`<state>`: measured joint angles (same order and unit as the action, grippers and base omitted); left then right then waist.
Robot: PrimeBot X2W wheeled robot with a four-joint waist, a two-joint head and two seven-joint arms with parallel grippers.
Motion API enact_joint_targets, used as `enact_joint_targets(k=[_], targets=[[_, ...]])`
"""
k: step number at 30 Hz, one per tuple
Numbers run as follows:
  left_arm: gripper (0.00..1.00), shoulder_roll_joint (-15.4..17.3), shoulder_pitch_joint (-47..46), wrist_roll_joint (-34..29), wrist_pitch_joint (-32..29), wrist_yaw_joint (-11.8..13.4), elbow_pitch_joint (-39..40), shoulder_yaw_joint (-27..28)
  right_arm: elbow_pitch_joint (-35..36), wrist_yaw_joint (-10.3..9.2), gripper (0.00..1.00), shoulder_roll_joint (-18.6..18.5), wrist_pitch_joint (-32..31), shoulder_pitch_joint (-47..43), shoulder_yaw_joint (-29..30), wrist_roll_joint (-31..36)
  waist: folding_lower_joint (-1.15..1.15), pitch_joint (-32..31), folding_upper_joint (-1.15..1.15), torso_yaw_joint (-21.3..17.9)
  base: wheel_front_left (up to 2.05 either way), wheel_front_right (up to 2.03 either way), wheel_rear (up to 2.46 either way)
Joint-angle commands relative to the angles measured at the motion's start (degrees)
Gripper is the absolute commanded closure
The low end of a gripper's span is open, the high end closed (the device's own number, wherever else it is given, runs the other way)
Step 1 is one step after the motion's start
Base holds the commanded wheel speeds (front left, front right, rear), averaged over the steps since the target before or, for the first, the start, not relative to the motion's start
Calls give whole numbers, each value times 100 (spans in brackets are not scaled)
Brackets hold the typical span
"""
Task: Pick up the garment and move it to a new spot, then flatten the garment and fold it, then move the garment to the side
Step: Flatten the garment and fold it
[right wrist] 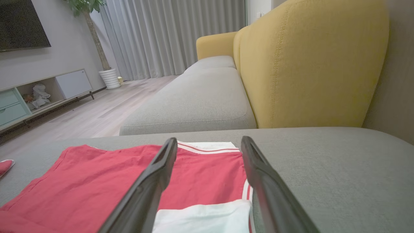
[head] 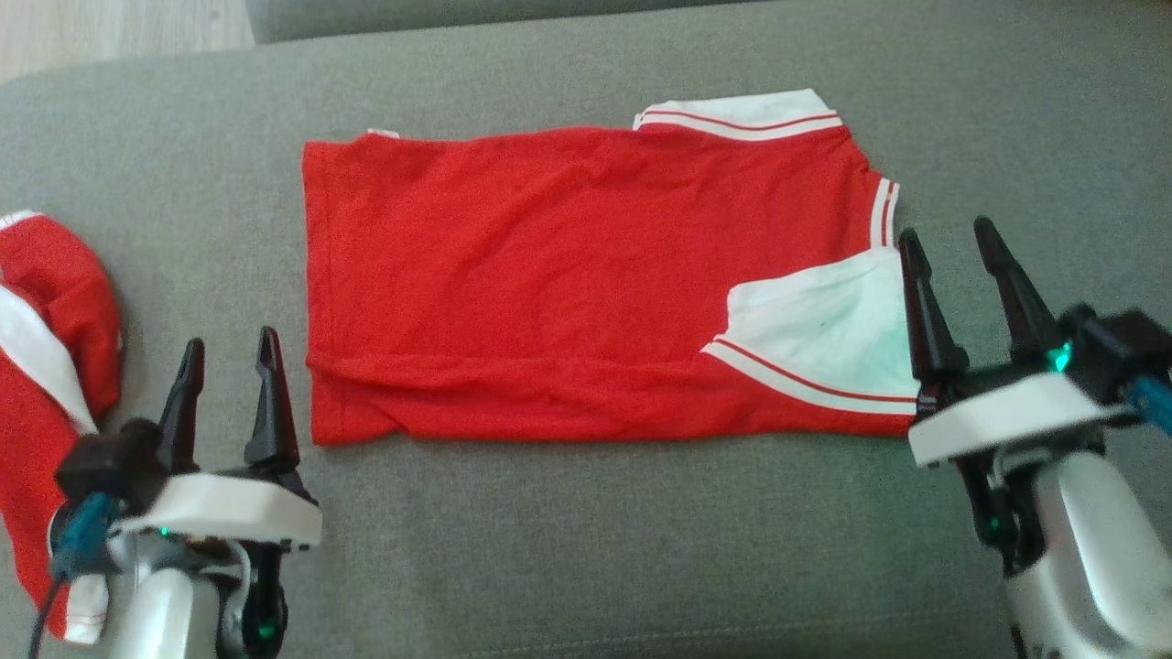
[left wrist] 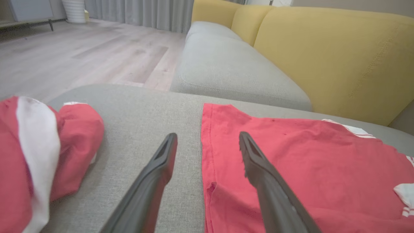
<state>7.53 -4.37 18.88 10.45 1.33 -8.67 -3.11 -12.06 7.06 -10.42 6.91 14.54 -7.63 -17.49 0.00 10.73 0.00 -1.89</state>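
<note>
The garment (head: 568,275) is a red shirt with white, red-striped trim, folded flat into a rectangle on the grey cushion (head: 586,549). It also shows in the left wrist view (left wrist: 291,161) and the right wrist view (right wrist: 129,174). My left gripper (head: 231,352) stands open just off the garment's near left corner, holding nothing; the red hem shows between its fingers only in the wrist view. At the garment's right edge my right gripper (head: 952,240) is open and empty, beside the white sleeve (head: 824,339).
A second red and white garment (head: 46,384) lies crumpled at the cushion's left end, close to my left arm. Behind the cushion are another grey seat (right wrist: 200,103) and yellow backrests (right wrist: 307,64). Wooden floor (left wrist: 81,55) lies beyond the left end.
</note>
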Motion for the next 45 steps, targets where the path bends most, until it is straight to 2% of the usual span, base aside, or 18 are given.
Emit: enact_joint_targets(k=[1, 11, 28, 32, 40, 45], targets=[[0, 60, -21, -206, 202, 110, 375, 154, 442, 43, 0, 99, 20, -177, 40, 204, 0, -119, 0, -4, 0, 0, 0], [0, 47, 628, -677, 312, 320, 834, -169, 1325, 43, 0, 476, -433, -1237, 326, 498, 0, -433, 0, -7, 0, 0, 0], [0, 43, 722, -616, 206, 370, 699, -287, 1461, 43, 0, 581, -784, -1425, 383, 403, 0, -443, 0, -9, 0, 0, 0], [0, 45, 554, -445, 139, 192, 433, -334, 1170, 43, 0, 582, -862, -1275, 510, 400, 0, -337, 0, -5, 0, 0, 0], [0, -49, -87, 70, -145, -357, -680, -478, -30, 43, 0, 464, -1326, -912, 837, 392, 0, -48, 0, 99, 0, 0, 0], [0, -61, -439, 399, -451, -555, -1457, -463, -420, 43, 0, 500, -1500, -772, 895, 371, 0, 121, 0, 127, 0, 0, 0]])
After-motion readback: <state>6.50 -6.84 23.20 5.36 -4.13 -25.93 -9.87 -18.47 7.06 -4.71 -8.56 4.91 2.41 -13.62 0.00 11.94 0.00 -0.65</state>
